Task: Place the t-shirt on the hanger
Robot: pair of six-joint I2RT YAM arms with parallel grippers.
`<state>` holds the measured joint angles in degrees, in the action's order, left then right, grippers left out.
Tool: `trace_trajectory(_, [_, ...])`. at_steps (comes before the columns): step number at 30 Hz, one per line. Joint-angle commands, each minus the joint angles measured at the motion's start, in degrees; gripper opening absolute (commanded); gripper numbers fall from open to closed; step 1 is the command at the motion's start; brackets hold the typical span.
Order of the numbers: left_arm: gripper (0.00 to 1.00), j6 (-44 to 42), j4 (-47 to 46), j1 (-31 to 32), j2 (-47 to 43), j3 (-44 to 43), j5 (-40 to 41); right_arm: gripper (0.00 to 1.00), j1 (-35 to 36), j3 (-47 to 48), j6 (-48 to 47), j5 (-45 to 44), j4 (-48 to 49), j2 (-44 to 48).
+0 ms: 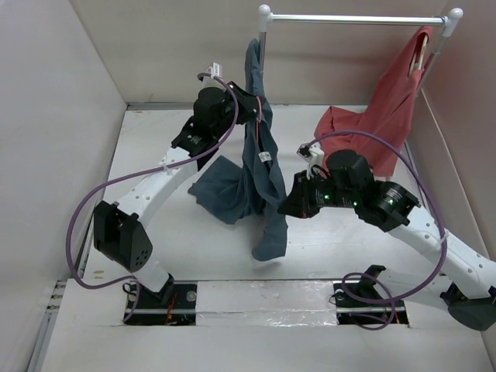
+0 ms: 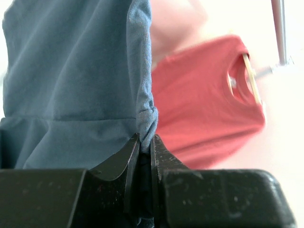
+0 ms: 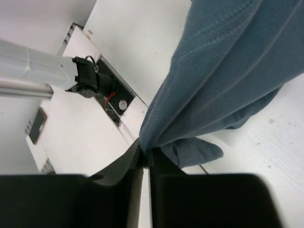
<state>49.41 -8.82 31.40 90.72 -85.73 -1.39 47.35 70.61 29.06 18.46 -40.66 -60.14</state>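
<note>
Holding t-shirt [image 1: 260, 167] raised in a bunched column at centre of top view, pinched between closed fingers of left gripper [image 2: 145, 142] up high and right gripper [image 3: 145, 153] lower down; not yet draped over hanger [image 1: 356, 18] at upper right, beside red shirt [image 1: 387, 108].

The t-shirt [image 1: 260, 167] is hanging up in the air as one limp, bunched slate-blue column, not lying flat at all. Its top end is poking up right beside the left pole of the hanger [image 1: 356, 18], but it isn't draping over the rod. The bottom end is dangling toward the near side, with a flap spreading out left. The hanger is standing upright at the back, its thin silver rod running level between two white-balled poles.
</note>
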Motion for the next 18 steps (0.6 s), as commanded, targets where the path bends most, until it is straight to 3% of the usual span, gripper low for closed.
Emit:
trace_trajectory(1, [0.00,1.30,-0.34,-0.11,-5.90,2.14,-7.74,0.19,0.46,-1.79,0.91,-2.20,4.35,-0.32])
trace_trajectory(3, [0.00,2.27,0.90,-0.11,-8.35,6.95,-11.17,0.36,0.46,-1.18,0.56,-2.37,5.15,-2.26])
trace_trajectory(6, [0.00,4.20,1.61,-0.11,-11.25,13.63,-15.03,0.45,0.46,0.23,0.56,-5.53,8.05,-2.88])
trace_trajectory(11, [0.00,5.87,1.88,-0.11,-13.64,19.46,-17.68,0.50,-1.73,4.80,-2.60,-6.24,8.06,-7.09])
trace_trajectory(14, [0.00,6.40,1.88,-0.11,-14.43,20.43,-18.12,0.54,-2.44,3.49,-3.13,-8.25,9.29,-8.68])
trace_trajectory(18, [0.00,6.84,1.35,-0.11,-15.04,19.82,-18.21,0.53,-2.44,-1.51,-2.52,-12.30,11.39,-9.12])
